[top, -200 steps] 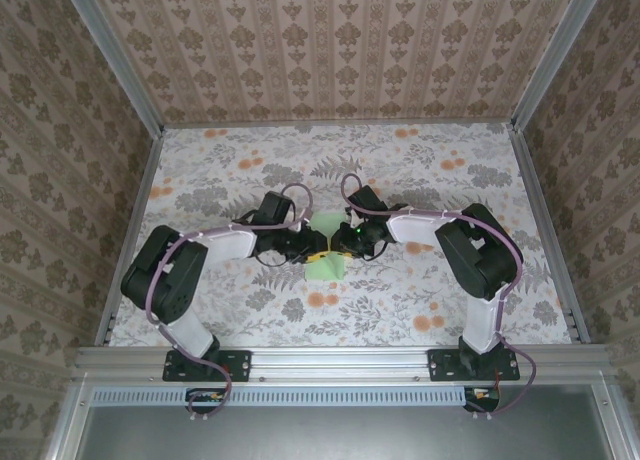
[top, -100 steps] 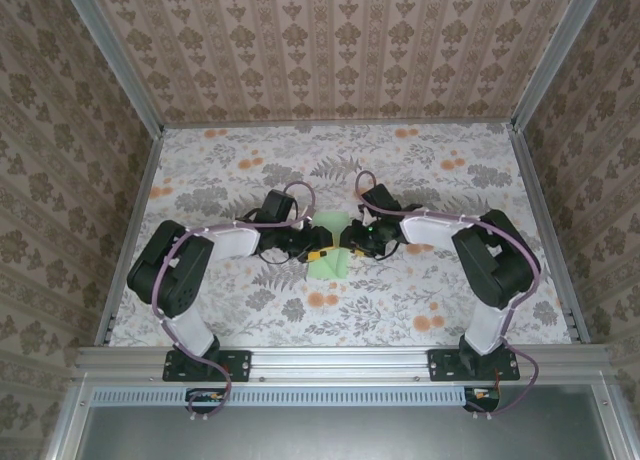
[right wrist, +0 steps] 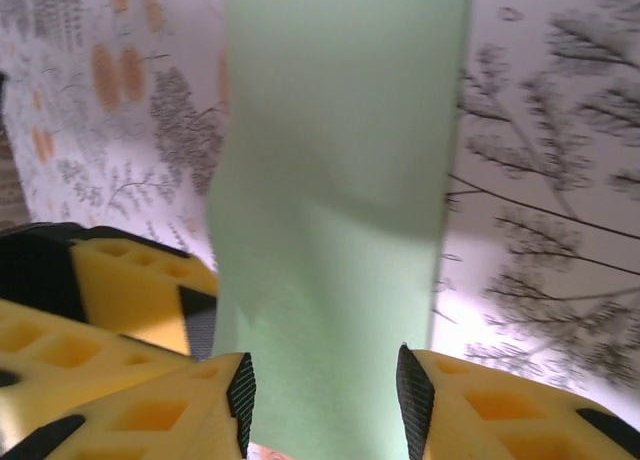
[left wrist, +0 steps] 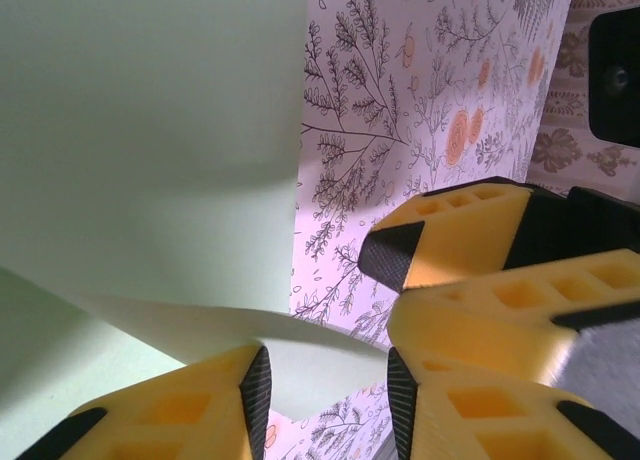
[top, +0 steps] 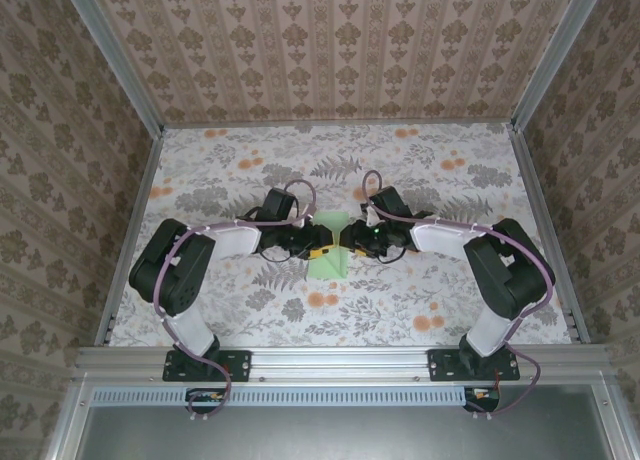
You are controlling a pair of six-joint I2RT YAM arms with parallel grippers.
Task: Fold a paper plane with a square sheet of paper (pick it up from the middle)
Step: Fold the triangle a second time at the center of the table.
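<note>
The pale green sheet of paper [top: 328,260], partly folded, lies on the floral tablecloth at the table's middle, between my two grippers. My left gripper [top: 316,248] meets it from the left and my right gripper [top: 350,242] from the right. In the left wrist view, a raised flap of the paper [left wrist: 150,130] runs between the parted fingers of the left gripper [left wrist: 328,400], unpinched. In the right wrist view, the paper [right wrist: 340,180] passes as a wide strip under the right gripper [right wrist: 326,405], whose jaws straddle it, open. The grippers' yellow fingers nearly touch.
The floral tablecloth [top: 420,170] covers the whole table. Aluminium rails [top: 540,220] and patterned walls close it in at the left, right and back. Both arms' elbows [top: 170,270] stand out towards the sides.
Both grippers have opened wider around the paper. The right arm's elbow has swung out to the right, and the paper's upper part has flattened a little.
</note>
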